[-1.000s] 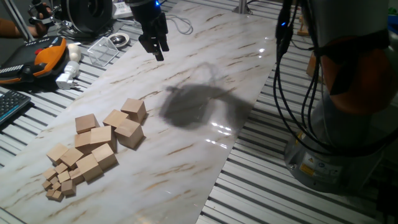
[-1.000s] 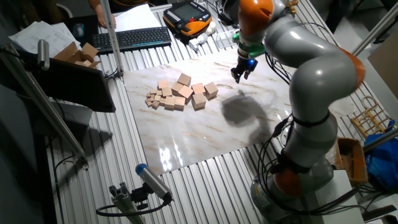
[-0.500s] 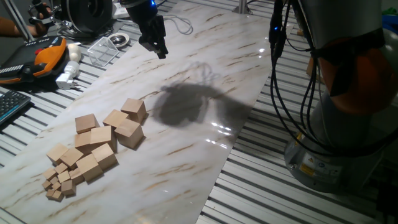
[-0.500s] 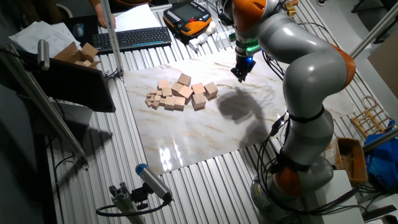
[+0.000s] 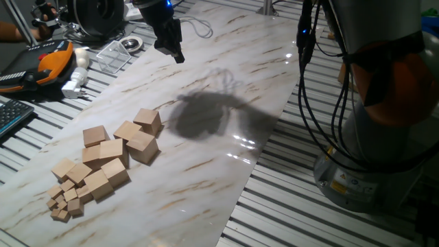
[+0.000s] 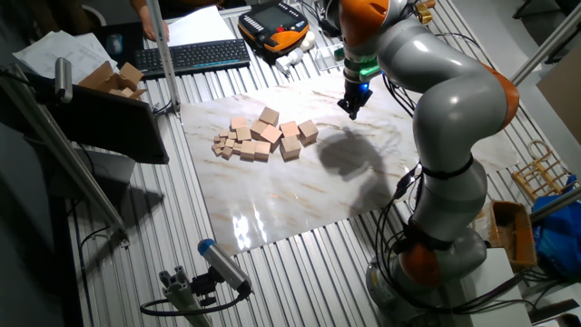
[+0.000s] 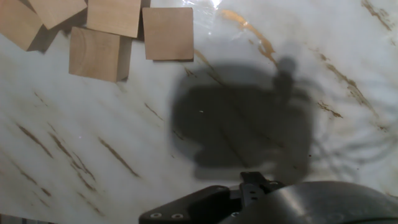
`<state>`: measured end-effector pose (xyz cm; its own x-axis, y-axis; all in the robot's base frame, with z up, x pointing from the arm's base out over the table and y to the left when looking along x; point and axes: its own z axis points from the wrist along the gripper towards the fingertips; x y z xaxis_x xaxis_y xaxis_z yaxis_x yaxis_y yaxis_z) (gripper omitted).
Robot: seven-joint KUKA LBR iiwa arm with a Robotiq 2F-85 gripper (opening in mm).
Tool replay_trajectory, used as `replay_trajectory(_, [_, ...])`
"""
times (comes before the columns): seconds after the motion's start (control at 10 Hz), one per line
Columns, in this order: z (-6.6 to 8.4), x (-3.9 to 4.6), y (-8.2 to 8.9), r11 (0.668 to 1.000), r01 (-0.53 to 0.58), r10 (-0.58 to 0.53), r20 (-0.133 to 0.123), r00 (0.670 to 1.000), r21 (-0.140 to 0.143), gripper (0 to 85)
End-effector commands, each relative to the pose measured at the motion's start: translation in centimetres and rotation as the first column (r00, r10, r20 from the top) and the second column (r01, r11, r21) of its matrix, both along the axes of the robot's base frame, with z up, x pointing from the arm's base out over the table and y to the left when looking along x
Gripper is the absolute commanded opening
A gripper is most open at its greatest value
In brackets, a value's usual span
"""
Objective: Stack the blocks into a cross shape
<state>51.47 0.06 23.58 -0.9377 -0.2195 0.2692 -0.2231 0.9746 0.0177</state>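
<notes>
A white marble-patterned slab (image 5: 226, 82) lay on a slatted metal table (image 5: 288, 206), with clutter along the table's far edge: a keyboard (image 6: 195, 56), an orange pendant (image 5: 48, 62) and a clear tray (image 5: 116, 53).

The arm (image 6: 445, 100) was the largest thing in view, reaching over the slab's far side. Its end effector (image 5: 171, 49) hung above bare marble at about 12 o'clock in one fixed view, well apart from the wood and holding nothing. Its fingers looked close together, but I could not tell how far apart they stood; the hand view showed only a dark part of the hand at its lower edge.

The blocks (image 5: 113, 154) sat in one loose cluster at about 8 o'clock in that view, touching or just beside one another, none yet stacked. I counted roughly twenty, though overlaps made this uncertain. In the hand view, five of them showed at 10 to 11 o'clock.

Smallest were the tiny cubes (image 5: 63, 204), about half a dozen, crowded at the cluster's near end.

Risk, as I judged it: the blocks were packed tight, so a finger coming down between neighbours could shove or tip them, or pinch two at once. The glossy slab could let a nudged block slide.
</notes>
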Motion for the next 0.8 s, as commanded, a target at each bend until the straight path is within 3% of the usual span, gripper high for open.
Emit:
replay_trajectory(0.0, [0.0,0.01,0.0,1.0,-0.009,0.009,-0.002,1.0,0.002,0.0])
replay_trajectory(0.7, [-0.01,-0.01,0.0,1.0,-0.019,0.019,0.001,1.0,0.007,0.0])
